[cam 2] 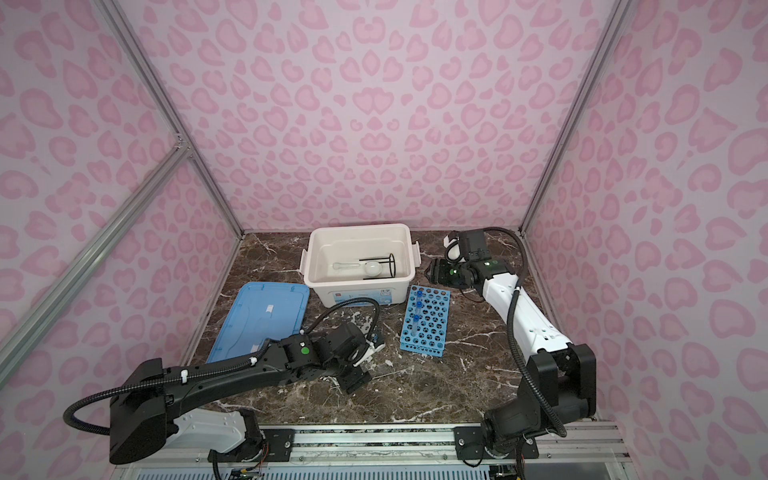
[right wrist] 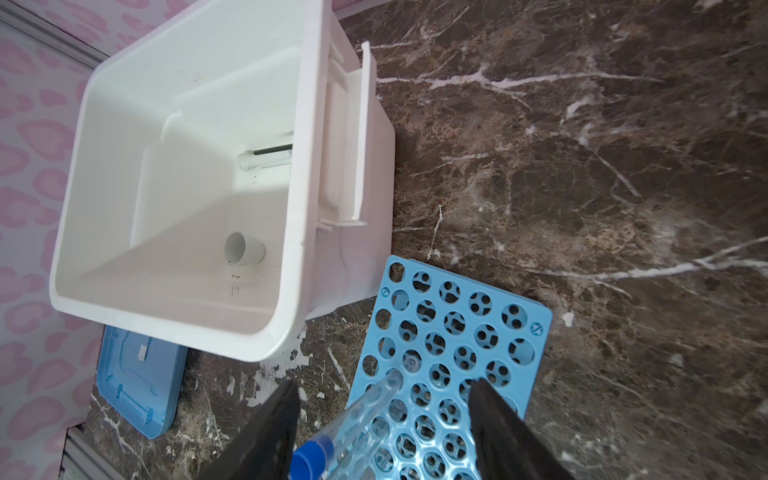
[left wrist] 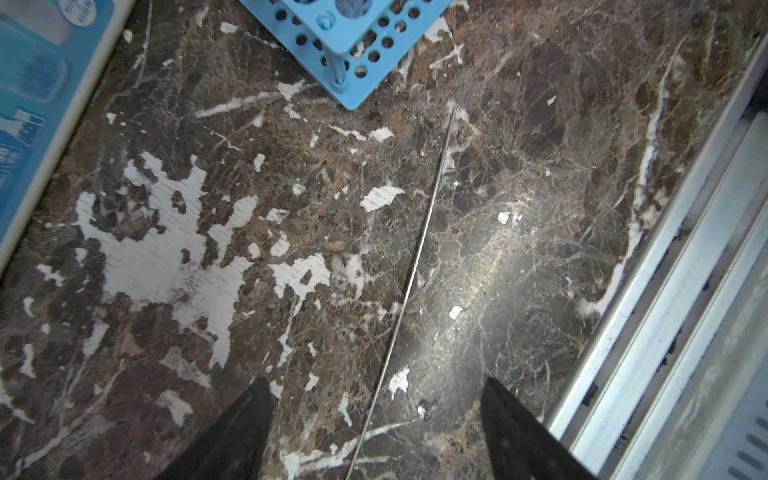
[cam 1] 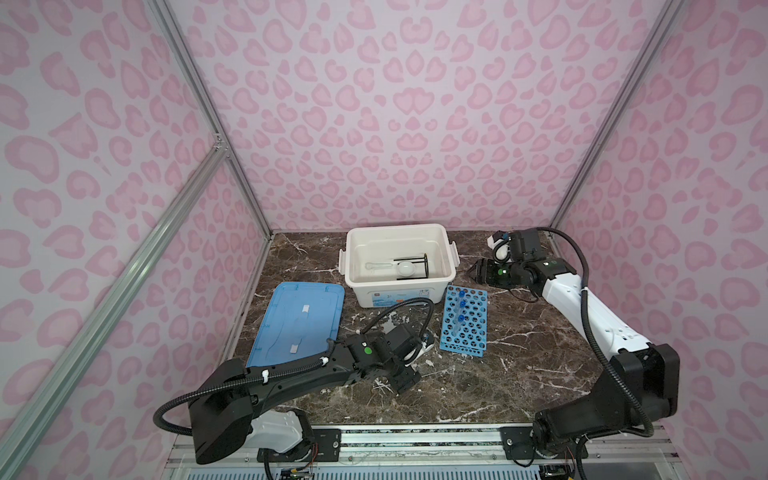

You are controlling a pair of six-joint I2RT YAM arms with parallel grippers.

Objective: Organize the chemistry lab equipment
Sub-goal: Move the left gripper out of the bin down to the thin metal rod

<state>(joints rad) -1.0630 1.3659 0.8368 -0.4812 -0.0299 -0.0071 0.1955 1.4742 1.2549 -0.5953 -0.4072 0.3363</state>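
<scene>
The blue perforated rack (cam 1: 465, 328) (cam 2: 428, 322) lies right of centre with blue-capped tubes (cam 1: 460, 309) standing in it. Inside the white box (cam 1: 399, 228) lie the black wire ring stand (cam 1: 419, 264), a white dish (cam 1: 405, 270) and the pestle (cam 1: 376, 266); the right wrist view also shows a white cup (right wrist: 243, 248) on its side there. My left gripper (cam 1: 405, 384) (left wrist: 376, 382) hangs open over the bare table, with a thin metal rod (left wrist: 419, 249) lying between its fingers. Beside the box, my right gripper (cam 1: 473, 270) (right wrist: 384, 382) is open above the rack (right wrist: 457, 332) and a tube (right wrist: 361, 415).
The flat blue lid (cam 1: 299, 320) (cam 2: 262, 316) lies left of the box. An aluminium rail (left wrist: 665, 291) runs along the table's front edge, close to the left gripper. Patterned walls close off the left, back and right sides.
</scene>
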